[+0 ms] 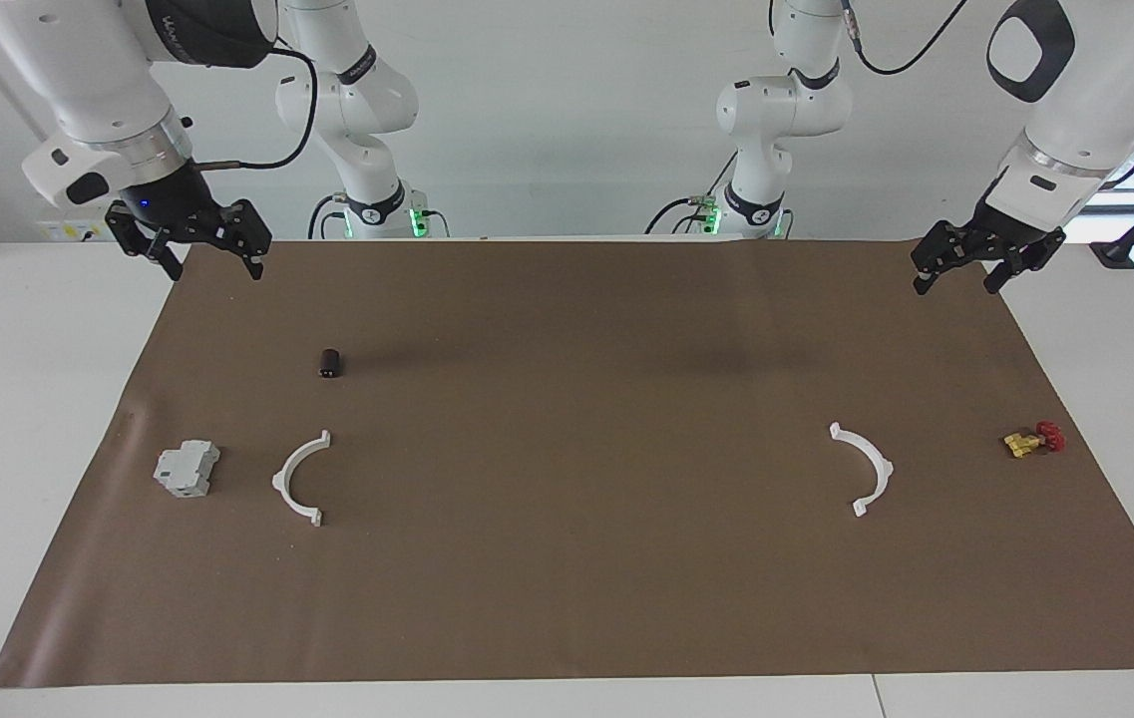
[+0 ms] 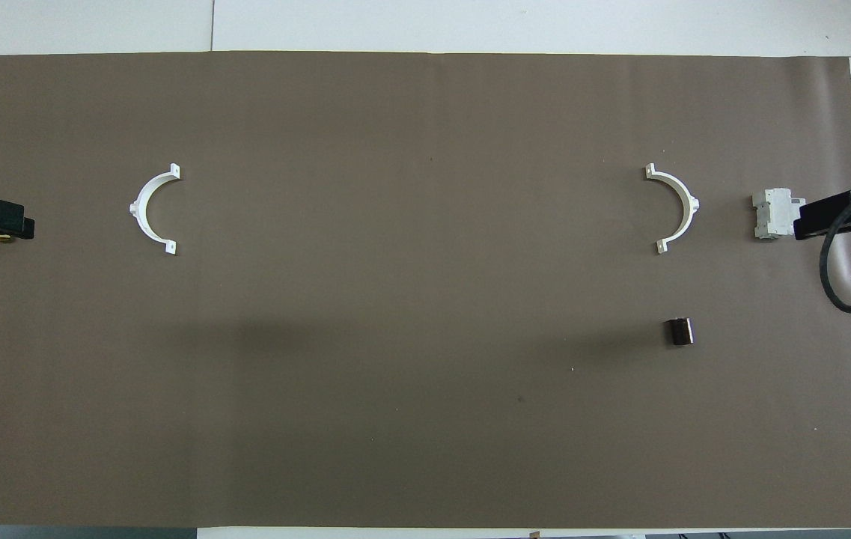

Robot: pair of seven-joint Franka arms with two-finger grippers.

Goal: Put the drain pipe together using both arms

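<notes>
A matt brown paper sheet (image 1: 567, 558) covers most of the white, smooth tabletop (image 1: 18, 419); the sheet looks faintly creased at its edges. The two half-rings (image 1: 300, 479) (image 1: 866, 467) look like thin white plastic, smooth, with a slight sheen. The grey block (image 1: 187, 469) looks like matt moulded plastic. The small valve piece (image 1: 1033, 440) has a yellow body that may be brass or plastic, I cannot tell which, and a red part that looks plastic. The dark cylinder (image 1: 330, 363) has a shiny, dark finish. The arms (image 1: 1075, 100) wear glossy white shells with black caps, and rubbery black cables (image 2: 844, 277); their fingers (image 1: 252, 261) are matt black.
</notes>
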